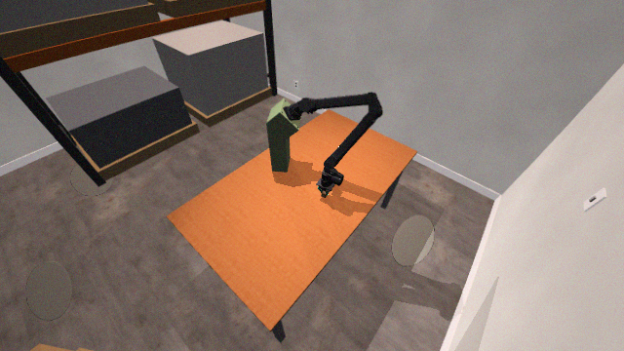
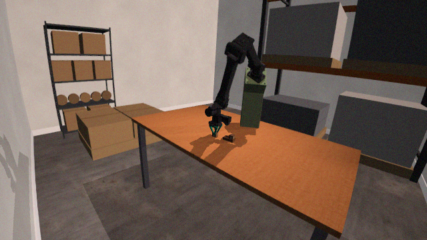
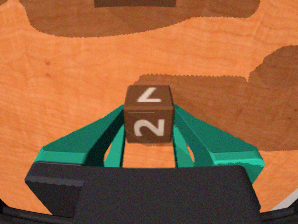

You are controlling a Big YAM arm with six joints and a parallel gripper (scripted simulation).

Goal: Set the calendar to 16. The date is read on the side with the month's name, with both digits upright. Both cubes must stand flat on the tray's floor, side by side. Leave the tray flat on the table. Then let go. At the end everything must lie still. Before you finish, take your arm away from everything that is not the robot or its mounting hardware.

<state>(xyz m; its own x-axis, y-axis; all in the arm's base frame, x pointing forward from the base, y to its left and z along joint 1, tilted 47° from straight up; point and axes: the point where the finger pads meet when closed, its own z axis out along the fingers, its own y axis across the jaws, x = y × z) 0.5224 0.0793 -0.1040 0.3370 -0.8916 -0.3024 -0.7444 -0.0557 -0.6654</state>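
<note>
Here | brown cube (image 1: 324,194) (image 2: 215,135) (image 3: 149,114), white "2" | between angular teal pincer (image 1: 324,192) (image 2: 215,133) (image 3: 148,111) | wood-grained tabletop (image 1: 273,234) (image 2: 283,160) (image 3: 90,60)

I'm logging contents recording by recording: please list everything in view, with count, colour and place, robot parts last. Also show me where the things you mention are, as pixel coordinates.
cube (image 2: 215,135) (image 3: 148,117): one, brown, white digits, between the fingers
small brown object (image 2: 229,138): one, on the table near the gripper; details unclear
table (image 1: 244,219) (image 2: 283,160): one, orange, mid-room
rack (image 1: 271,49) (image 2: 367,74): one, black and orange-brown, behind the table, holding several grey boxes
shelf (image 2: 77,27): one, black, far wall, with brown boxes and five round brown ends
low boxes (image 2: 110,140): brown, exact count unclear, beside the table
wall plates (image 1: 295,84) (image 1: 595,199): two, whitish, on walls
pedestal (image 1: 279,148) (image 2: 251,108): one, green, at the table
arm (image 1: 358,129) (image 2: 227,78): one, black, on the pedestal
gripper (image 1: 324,194) (image 2: 215,134) (image 3: 148,111): one, black, green fingers, above the table
</note>
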